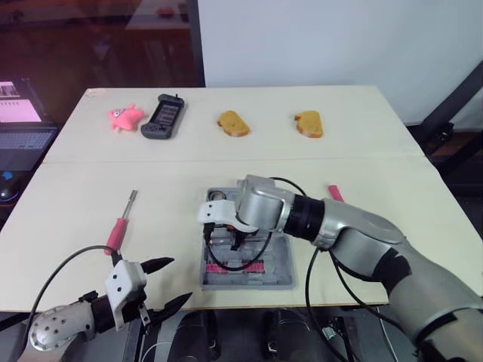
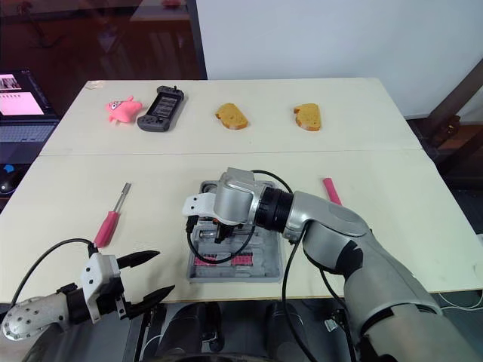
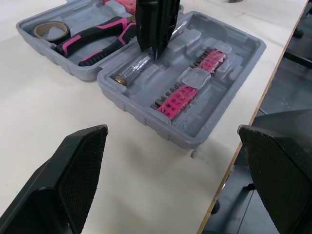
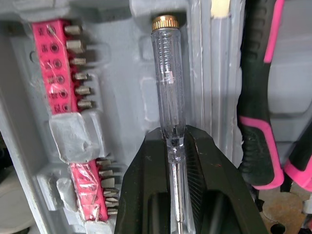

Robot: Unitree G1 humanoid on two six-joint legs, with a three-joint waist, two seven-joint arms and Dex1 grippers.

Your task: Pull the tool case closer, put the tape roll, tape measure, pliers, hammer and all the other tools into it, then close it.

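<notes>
No legible text, brand or number appeared; laptop screen (image 1: 19, 102) content was blurred, faint mark on clear screwdriver (image 4: 168, 97) was unreadable.

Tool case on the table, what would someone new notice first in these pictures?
The right claw, shut on a clear-handled screwdriver, holds it over the open grey tool case near the front edge of the table. Left of the case, a pink-handled screwdriver lies loose on the table, and the left claw is open near the front edge.
</notes>
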